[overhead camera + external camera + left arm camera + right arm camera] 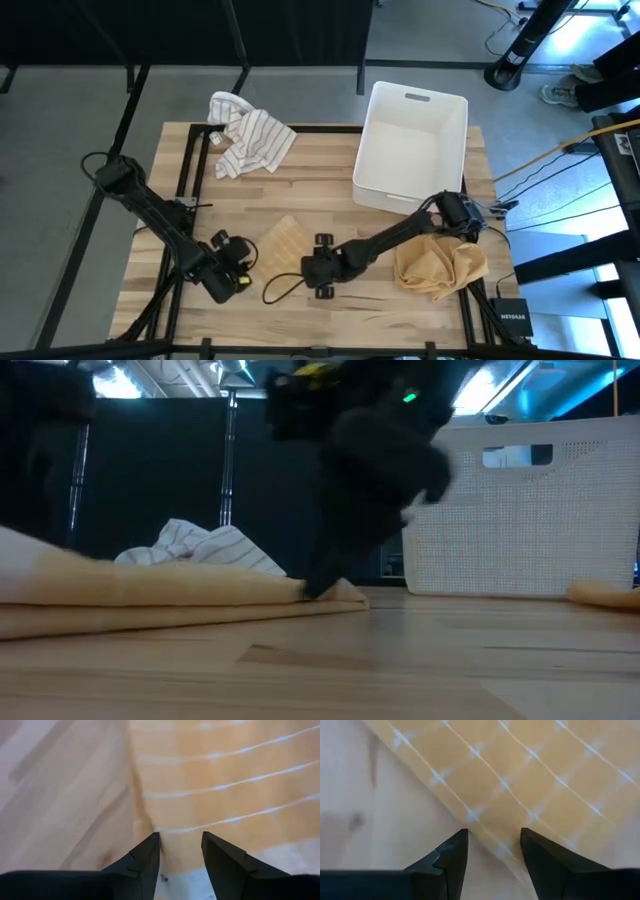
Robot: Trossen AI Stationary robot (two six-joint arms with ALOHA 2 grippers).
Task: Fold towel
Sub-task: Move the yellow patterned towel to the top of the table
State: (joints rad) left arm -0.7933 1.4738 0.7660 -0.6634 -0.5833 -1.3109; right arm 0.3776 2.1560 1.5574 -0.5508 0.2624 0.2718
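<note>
Both grippers crowd the folded tan towel [281, 243]: left gripper [243, 262] at its 8 o'clock, right gripper [318, 258] at 4, jaws apart, seemingly straddling its edges

Floor: we see grey concrete [60, 150] around the wooden table [300, 190] | Back: we see a black curtain wall [150, 470] with a metal pole [229, 460] | Light: we see bright ceiling lamps [110, 380] | Right: we note cables [560, 160], a black network box [512, 318], a round stand base [515, 70].
</note>
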